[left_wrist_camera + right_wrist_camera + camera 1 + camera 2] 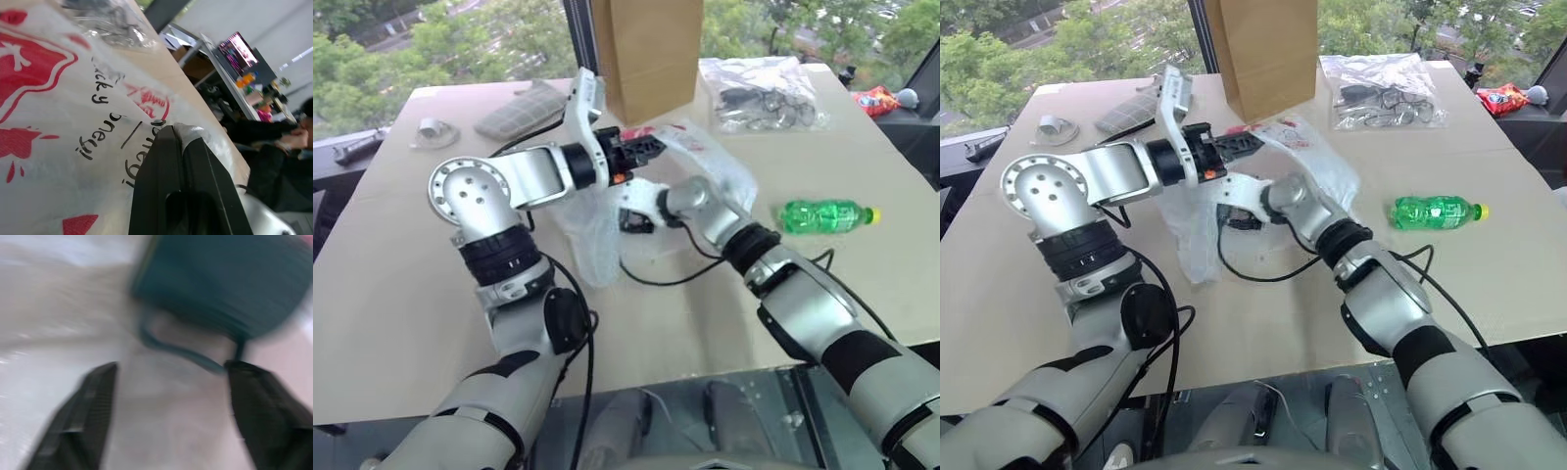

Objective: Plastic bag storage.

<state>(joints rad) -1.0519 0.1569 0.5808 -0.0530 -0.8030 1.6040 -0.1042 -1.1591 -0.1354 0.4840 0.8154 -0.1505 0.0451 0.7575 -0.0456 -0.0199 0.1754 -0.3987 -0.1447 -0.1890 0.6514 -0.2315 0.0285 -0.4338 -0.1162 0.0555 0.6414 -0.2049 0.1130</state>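
The plastic bag [595,240], thin translucent white with red print, hangs crumpled over the table's middle. My left gripper [641,147] is shut on the bag's film and holds it up in front of the paper bag; the left wrist view shows the film [58,122] pinched between the black fingers [181,186]. My right gripper [634,217] reaches in low beneath the lifted bag. In the right wrist view it [171,367] stands open, fingers wide apart, with a dark object [230,279] just ahead, its thin loop towards the fingers.
A tall brown paper bag [646,54] stands at the back centre. A clear bag of dark items [764,93] lies to its right and a green bottle [822,215] further right. A grey pad [519,110] lies back left. A black cable [656,279] loops on the table.
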